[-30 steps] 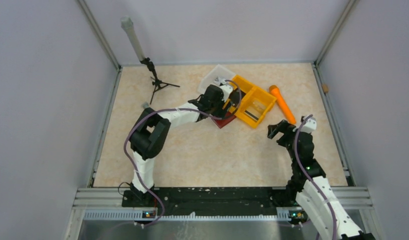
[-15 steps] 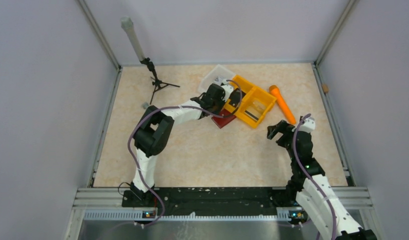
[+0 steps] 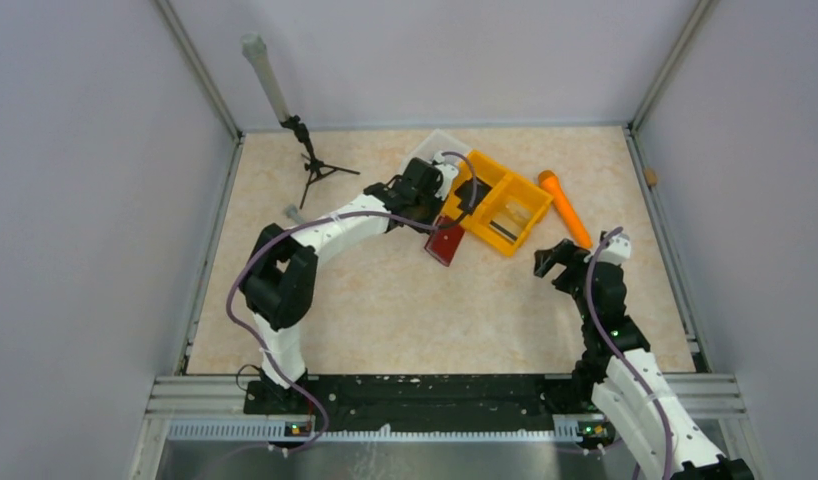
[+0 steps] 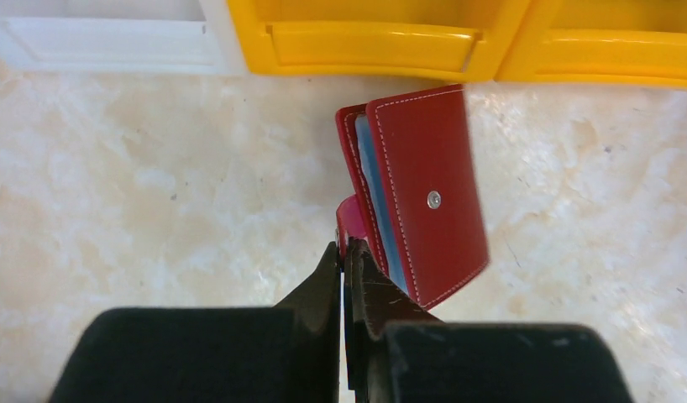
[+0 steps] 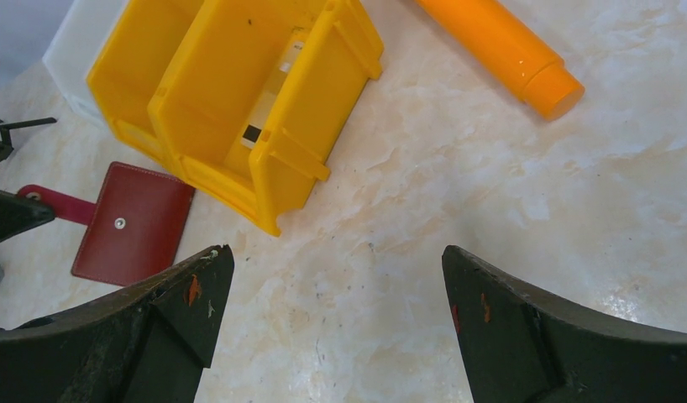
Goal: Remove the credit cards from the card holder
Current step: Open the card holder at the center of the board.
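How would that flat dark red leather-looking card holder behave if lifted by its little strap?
Probably floppy: the left gripper pinches only the thin strap tab, so the dark red card holder would likely dangle and swing. Its stitched covers gape slightly, so it may fall open. It looks thin, so likely light.

Yellow tray [image 5: 319, 80] beside white tray [image 3: 428, 152]; orange cylinder [image 3: 565, 208]; black tripod [image 3: 315, 165]

Dark red card holder [image 4: 424, 189], folded shut, just beside yellow tray [image 4: 374, 38], credit cards [image 4: 374, 189] edge-on inside
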Available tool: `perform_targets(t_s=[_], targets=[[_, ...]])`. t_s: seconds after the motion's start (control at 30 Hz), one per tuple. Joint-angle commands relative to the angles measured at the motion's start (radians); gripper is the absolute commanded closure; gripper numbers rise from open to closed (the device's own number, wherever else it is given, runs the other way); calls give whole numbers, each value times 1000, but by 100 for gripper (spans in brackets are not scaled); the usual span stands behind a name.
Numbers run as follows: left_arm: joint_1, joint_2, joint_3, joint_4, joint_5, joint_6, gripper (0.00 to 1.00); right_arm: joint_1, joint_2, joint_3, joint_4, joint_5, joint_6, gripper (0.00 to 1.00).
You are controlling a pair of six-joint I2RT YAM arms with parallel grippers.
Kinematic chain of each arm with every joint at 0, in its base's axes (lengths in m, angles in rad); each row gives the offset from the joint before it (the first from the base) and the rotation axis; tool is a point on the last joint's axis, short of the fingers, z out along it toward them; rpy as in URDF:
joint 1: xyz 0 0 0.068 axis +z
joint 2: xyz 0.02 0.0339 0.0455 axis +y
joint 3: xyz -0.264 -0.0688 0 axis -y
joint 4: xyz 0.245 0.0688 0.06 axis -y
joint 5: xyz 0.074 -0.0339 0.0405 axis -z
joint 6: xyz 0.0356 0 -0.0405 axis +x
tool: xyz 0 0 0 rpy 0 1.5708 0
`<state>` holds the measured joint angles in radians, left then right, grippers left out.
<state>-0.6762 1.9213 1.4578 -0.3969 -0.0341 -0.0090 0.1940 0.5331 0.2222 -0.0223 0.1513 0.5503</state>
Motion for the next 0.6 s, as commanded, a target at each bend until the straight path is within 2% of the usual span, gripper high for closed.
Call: perform_targets(t_s=[0.0,0.1,0.3,0.47,0.57], targets=[[-2,-123,22,-143,29,-71,100,4,5,2,46,-15,-13,1],[-3,-149,26,-221,57,-95,100,4,5,2,43,-19,-13,1],[-43,-198,30,-235,197,-132,100,5,11,2,51,-32,-17,1],[-76,-176,19,-176,326,-198,100,5,23,0,61,-49,-23,2],[-79,-165,16,-151,332,-237,100,4,31,0,69,-60,-26,4]])
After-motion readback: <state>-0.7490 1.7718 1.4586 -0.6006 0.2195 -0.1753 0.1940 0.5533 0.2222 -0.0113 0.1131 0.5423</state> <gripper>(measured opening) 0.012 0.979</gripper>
